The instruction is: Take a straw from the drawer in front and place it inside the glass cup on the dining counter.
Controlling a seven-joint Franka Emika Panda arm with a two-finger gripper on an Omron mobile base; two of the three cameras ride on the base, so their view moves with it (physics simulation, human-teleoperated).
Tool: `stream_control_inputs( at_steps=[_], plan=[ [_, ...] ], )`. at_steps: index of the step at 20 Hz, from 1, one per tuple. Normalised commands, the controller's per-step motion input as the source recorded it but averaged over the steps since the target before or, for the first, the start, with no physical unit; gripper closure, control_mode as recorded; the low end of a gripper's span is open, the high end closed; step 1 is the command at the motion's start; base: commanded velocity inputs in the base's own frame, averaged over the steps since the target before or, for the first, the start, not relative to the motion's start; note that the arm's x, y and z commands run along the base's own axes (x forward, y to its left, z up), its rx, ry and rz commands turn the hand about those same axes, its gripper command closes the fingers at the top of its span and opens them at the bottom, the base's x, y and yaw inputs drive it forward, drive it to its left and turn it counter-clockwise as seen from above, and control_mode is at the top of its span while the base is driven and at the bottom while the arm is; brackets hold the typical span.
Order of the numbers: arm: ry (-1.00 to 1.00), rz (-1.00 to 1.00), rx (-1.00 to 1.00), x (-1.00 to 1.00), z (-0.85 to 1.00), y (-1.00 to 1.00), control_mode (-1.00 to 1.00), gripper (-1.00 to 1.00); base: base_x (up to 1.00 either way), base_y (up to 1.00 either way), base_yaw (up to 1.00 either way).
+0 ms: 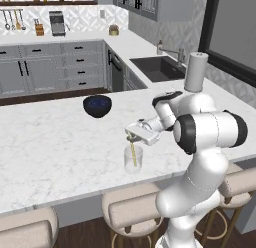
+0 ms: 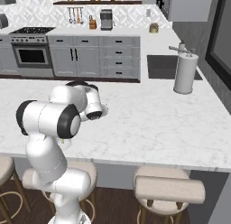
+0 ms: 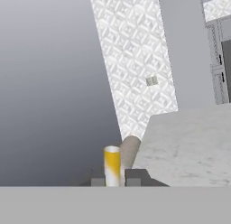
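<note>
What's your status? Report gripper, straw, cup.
Gripper shut on the straw, above the glass cup. Straw's lower end inside the cup on the dining counter. Nothing in the way.

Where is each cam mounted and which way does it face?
Left base view: behind the arm's left, facing the white marble dining counter; arm at lower right, end effector holding the thin yellow straw in the clear glass cup.
Right base view: behind-right; arm at lower left.
Hand view: along the fingers, straw between.
Base views share the white paper-towel roll.
</note>
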Motion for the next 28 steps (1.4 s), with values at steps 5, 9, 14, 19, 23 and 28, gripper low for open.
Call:
stream_control_inputs(
  at_steps=[5, 9, 14, 19, 23, 28],
  plan=[
    [0.0, 0.07, 0.0, 0.0, -0.1, 0.0, -1.0, -1.0, 0.0, 0.0, 0.0],
    [-0.09, 0.02, 0.0, 0.06, 0.02, -0.2, -1.0, -1.0, 0.0, 0.0, 0.0],
    [-0.19, 0.0, 0.0, 0.0, 0.28, -0.37, -1.0, -1.0, 0.0, 0.0, 0.0],
    [-0.33, 0.0, 0.0, -0.36, 0.56, -0.47, -1.0, -1.0, 0.0, 0.0, 0.0],
    [-0.51, 0.0, -0.07, -0.92, 0.59, -0.18, -1.0, -1.0, 0.0, 0.0, 0.0],
    [-0.6, 0.0, -0.18, -1.0, 0.4, 0.1, -1.0, -1.0, 0.0, 0.0, 0.0]
  ],
)
